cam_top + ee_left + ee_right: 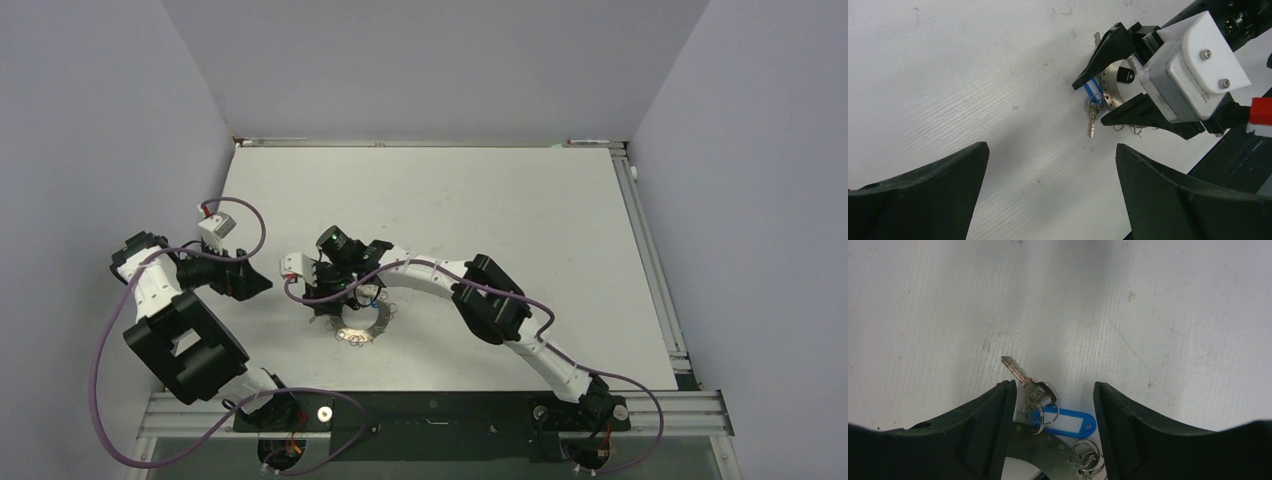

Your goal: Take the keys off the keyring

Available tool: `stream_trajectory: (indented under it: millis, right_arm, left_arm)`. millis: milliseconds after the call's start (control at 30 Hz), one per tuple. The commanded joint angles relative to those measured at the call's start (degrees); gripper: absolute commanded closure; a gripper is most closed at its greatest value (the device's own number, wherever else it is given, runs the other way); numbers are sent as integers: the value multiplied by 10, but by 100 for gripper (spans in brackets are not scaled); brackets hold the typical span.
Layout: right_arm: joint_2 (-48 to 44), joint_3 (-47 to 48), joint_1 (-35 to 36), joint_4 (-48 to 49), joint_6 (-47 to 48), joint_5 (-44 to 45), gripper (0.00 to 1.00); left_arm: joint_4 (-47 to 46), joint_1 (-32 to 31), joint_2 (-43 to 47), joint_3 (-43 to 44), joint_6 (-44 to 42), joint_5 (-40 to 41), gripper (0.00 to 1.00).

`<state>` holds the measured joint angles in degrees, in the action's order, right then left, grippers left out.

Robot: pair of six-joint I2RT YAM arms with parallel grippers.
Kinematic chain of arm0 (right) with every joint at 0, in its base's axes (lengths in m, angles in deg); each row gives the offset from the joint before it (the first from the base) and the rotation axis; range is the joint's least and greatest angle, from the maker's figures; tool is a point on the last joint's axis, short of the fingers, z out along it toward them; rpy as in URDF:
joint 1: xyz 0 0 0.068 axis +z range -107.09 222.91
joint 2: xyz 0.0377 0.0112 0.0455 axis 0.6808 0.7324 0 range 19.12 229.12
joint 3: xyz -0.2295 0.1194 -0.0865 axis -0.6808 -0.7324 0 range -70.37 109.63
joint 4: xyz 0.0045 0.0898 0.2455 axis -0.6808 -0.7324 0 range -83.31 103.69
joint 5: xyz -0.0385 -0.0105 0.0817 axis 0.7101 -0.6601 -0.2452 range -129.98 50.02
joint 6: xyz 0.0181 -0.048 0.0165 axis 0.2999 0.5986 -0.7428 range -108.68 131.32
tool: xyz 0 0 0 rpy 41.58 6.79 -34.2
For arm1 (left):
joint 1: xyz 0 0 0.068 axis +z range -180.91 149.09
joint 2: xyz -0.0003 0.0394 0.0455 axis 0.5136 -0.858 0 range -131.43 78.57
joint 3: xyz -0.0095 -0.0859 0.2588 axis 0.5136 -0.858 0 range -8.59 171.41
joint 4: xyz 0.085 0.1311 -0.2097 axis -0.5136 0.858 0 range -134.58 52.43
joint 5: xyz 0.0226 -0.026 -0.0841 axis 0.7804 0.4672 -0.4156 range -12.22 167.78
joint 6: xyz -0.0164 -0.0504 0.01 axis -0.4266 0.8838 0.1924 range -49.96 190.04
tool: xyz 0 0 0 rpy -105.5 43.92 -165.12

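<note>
The keyring (1040, 449), a flat grey metal ring with small holes round its rim, lies on the white table (520, 230). My right gripper (1053, 386) straddles it, and in the left wrist view its jaws are open over part of the keyring (1112, 92). Ahead of those fingertips a silver key (1020, 375) and a blue plastic tag (1065, 421) hang from small split rings on the rim; more small rings (1087, 454) cluster by the right finger. My left gripper (1052, 147) hovers open and empty over bare table, a little left of the key (1092, 125).
In the top view the keyring (362, 330) lies mid-table near the front, with the right gripper (335, 300) over it and the left gripper (258, 283) close by to its left. Purple cables loop round both arms. Grey walls enclose the table, with a metal rail (440, 405) along its near edge.
</note>
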<state>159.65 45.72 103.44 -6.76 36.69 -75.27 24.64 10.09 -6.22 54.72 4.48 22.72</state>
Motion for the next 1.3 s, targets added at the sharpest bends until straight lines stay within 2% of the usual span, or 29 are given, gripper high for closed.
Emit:
stream_trajectory:
  millis: [0,233,400,600,667,867,933,1033,1133,1267]
  right_arm:
    - [21,38,6,-7,22,2,41]
    - [46,61,6,-61,56,-6,41]
    - [51,65,2,-105,76,-10,52]
    - [-7,-30,-11,-116,104,-14,65]
    - [-19,-49,-13,-127,114,-12,74]
    - [-48,-87,-13,-129,123,3,90]
    - [-53,-89,-13,-131,124,7,94]
    - [-66,-96,-13,-133,124,15,95]
    - [-96,-118,-17,-106,107,19,95]
    - [-165,-195,-31,20,18,9,95]
  left_arm:
    - [-23,2,9,8,8,-18,4]
    - [-24,-1,20,2,-4,-16,4]
    - [-18,-5,31,-4,-19,-12,4]
    - [-37,-29,54,-12,-12,4,4]
    - [-64,-46,66,-20,12,16,4]
    - [-164,-111,115,-53,110,60,4]
    - [-185,-118,122,-54,142,65,4]
    - [-198,-119,117,-43,173,64,4]
    - [-209,-119,112,-34,194,67,4]
    - [-249,-119,127,-53,227,59,4]
